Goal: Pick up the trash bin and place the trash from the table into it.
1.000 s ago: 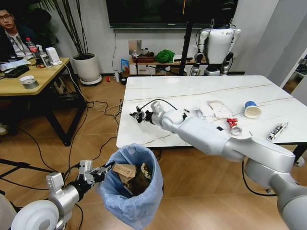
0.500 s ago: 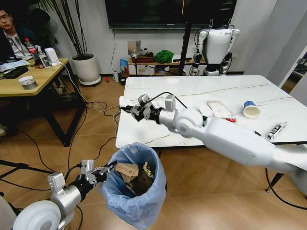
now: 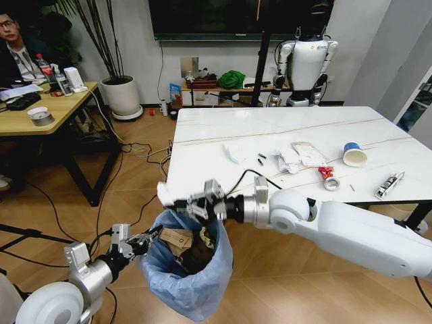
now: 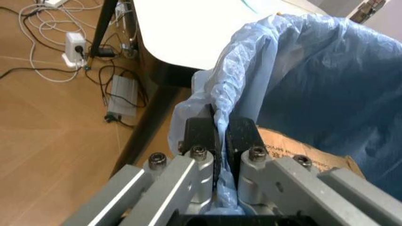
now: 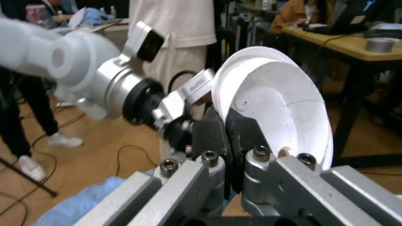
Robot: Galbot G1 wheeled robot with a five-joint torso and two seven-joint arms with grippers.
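Right claw (image 3: 181, 204) clamps a white paper cup (image 5: 276, 108) above the trash bin (image 3: 192, 270); left claw (image 4: 220, 141) pinches bin rim. Release once centred over opening.

I see the trash bin (image 3: 189, 270) on the floor just in front of the table (image 3: 202, 175), near its left front corner. My left gripper (image 3: 138, 244) sits at the bin's left rim (image 4: 220, 113), fingers pinched on the bag. My right gripper (image 3: 196, 206) hangs over the bin's far edge, clamped on a white dish (image 5: 276, 108). Cardboard (image 3: 175, 239) lies inside the bin. On the table, papers (image 3: 287, 160) lie mid-top; a cup (image 3: 354, 154), a tape roll (image 3: 331, 183) and a tube (image 3: 389, 185) lie to the right.
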